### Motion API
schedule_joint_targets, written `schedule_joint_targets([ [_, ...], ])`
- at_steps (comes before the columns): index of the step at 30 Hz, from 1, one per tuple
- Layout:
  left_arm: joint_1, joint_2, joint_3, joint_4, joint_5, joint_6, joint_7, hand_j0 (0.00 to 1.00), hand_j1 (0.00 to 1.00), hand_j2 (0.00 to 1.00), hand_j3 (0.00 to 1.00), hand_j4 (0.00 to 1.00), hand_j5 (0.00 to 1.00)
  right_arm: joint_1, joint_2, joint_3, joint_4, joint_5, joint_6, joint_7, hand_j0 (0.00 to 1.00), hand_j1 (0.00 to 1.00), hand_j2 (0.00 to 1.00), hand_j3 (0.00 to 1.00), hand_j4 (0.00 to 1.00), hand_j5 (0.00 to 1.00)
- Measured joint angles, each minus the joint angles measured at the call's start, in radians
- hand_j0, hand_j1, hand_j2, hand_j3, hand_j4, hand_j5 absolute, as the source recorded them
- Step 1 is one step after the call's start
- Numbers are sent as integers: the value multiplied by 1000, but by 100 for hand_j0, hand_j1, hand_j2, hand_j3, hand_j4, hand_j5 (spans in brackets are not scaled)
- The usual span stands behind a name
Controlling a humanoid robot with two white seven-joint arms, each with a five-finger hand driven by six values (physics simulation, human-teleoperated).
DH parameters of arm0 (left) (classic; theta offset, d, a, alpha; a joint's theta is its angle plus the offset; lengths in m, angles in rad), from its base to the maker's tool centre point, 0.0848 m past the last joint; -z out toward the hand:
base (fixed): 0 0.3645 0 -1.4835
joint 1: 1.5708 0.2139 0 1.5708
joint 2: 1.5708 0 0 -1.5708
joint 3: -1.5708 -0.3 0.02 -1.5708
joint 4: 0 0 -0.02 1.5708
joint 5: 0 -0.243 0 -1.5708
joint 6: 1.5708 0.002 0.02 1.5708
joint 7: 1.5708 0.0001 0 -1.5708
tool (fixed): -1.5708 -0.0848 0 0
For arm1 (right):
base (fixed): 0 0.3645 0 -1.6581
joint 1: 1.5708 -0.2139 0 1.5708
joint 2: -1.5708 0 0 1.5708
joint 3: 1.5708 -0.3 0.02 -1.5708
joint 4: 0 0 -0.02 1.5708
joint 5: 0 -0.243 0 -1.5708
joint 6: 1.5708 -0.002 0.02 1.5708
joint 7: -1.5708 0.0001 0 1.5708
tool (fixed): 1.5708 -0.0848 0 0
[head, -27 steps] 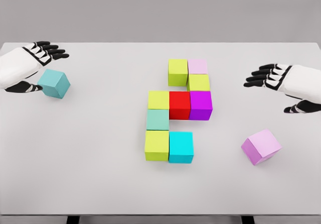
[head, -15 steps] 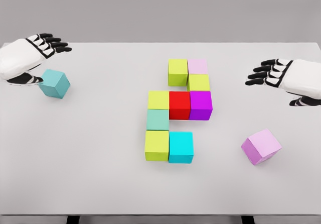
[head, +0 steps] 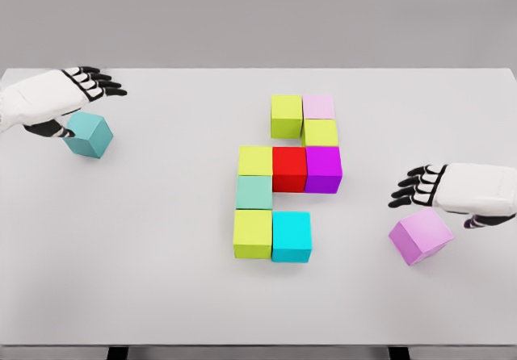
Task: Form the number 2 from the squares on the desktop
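Several coloured cubes sit joined in the middle of the white table (head: 161,295): a lime cube (head: 286,115) and a pale pink cube (head: 319,106) at the top, a red cube (head: 289,169) and a magenta cube (head: 323,169) in the middle row, a cyan cube (head: 292,236) at the bottom. A loose teal cube (head: 88,134) lies far left, with my left hand (head: 77,94) open just above and behind it. A loose lilac cube (head: 420,236) lies at the right. My right hand (head: 432,190) hovers open right above it, fingers pointing left.
The table's front edge runs along the bottom of the view and its far edge meets a grey wall. Bare tabletop stretches between the left cube and the central cluster, and along the front.
My right hand has come down and toward the front, from the far right to just over the lilac cube. My left hand shifted slightly right over the teal cube. No cube moved.
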Motion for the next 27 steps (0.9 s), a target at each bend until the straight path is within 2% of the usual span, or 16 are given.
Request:
schedule_joint_targets([
  [6, -51, 40, -144, 17, 126, 0, -2, 100, 100, 100, 100, 100, 100, 0, 11, 12, 0, 14, 0, 9, 100, 100, 100, 100, 100, 100],
  [9, -75, 52, -207, 25, 231, 0, -24, 100, 100, 100, 100, 100, 100, 3, 23, 13, 0, 15, 0, 12, 100, 100, 100, 100, 100, 100],
  [12, -75, 56, -241, 37, 338, 0, -75, 100, 100, 100, 100, 100, 100, 11, 27, 14, 0, 16, 0, 20, 100, 100, 100, 100, 100, 100],
  [15, -77, 57, -256, 41, 404, 0, -113, 100, 100, 100, 100, 100, 100, 14, 30, 14, -1, 16, 0, 26, 100, 100, 100, 100, 100, 100],
  [19, -101, 52, -260, 43, 446, -1, -155, 100, 100, 100, 100, 100, 100, 25, 41, 16, -1, 16, 0, 38, 100, 100, 100, 100, 100, 100],
  [27, -106, 0, -260, 63, 450, -1, -207, 100, 100, 100, 100, 100, 100, 29, 49, 20, 0, 17, 0, 68, 100, 100, 100, 100, 100, 100],
])
